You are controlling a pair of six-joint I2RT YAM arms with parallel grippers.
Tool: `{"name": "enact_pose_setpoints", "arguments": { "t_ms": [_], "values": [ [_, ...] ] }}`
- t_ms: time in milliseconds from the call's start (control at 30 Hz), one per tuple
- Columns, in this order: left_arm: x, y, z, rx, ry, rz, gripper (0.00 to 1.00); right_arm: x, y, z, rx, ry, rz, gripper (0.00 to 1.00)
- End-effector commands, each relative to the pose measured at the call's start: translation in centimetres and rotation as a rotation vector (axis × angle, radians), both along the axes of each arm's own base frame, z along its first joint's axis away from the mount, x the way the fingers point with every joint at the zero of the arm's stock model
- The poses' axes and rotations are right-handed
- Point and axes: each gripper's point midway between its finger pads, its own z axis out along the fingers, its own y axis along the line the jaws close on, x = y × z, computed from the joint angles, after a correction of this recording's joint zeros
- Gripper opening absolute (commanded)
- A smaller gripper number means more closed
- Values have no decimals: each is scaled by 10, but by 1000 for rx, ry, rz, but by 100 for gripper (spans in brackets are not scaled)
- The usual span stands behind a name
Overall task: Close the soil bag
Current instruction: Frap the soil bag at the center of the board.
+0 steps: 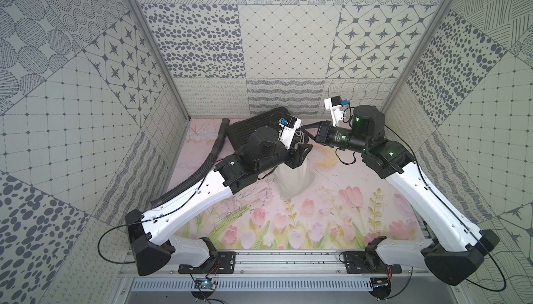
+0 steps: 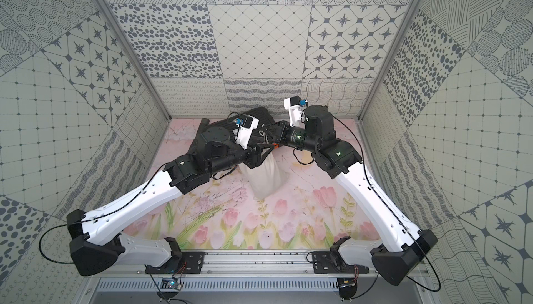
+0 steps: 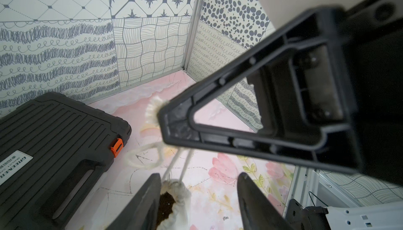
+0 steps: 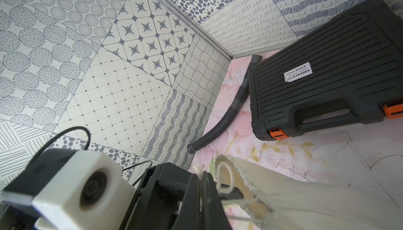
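Cream cloth, soft and sagging, the soil bag (image 2: 265, 178) probably gives everywhere, so its cord (image 4: 232, 179) is the sure hold. The right gripper (image 4: 201, 176) pinches that cord tight, while the left gripper (image 3: 197, 178) straddles the neck, jaws apart.

Top views: my left arm (image 1: 199, 193) hid the bag (image 1: 292, 182) mouth & pt of the case (image 1: 248, 131); left wrist view cut the bag off at its edge.

black case (image 4: 327, 91) | white label (image 4: 298, 74) | brand: "GREENER" | smaller print: not readable
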Motion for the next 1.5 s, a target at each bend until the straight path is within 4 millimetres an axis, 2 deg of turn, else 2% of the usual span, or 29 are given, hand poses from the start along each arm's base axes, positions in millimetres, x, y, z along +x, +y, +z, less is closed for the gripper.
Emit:
{"name": "enact_pose_setpoints", "arguments": {
  "t_ms": [0, 133, 367, 500, 600, 800, 1033, 1233, 1467],
  "values": [
    [5, 3, 25, -23, -127, 48, 60, -9, -2, 50, 108, -145, 23, 0],
    [10, -6, 17, -11, -116, 35, 58, -11, -1, 52, 115, -145, 29, 0],
    [23, -15, 5, 19, -121, 53, 39, -15, -4, 56, 123, -152, 27, 0],
    [29, -15, -5, 47, -111, 73, 24, -17, -5, 55, 124, -153, 34, 0],
    [32, -15, -12, 56, -98, 90, 17, -19, -6, 52, 119, -157, 34, 0],
    [32, -12, -19, 57, -77, 99, 16, -18, -14, 50, 121, -154, 18, 0],
    [29, -13, -38, 108, -26, 82, 16, -15, -17, 65, 151, -172, 1, 0],
    [28, -12, -49, 133, -12, 81, 17, -17, -18, 66, 153, -173, 1, 0],
    [28, -10, -55, 138, 1, 83, 17, -20, -21, 78, 164, -204, -8, 0]
  ]
}}
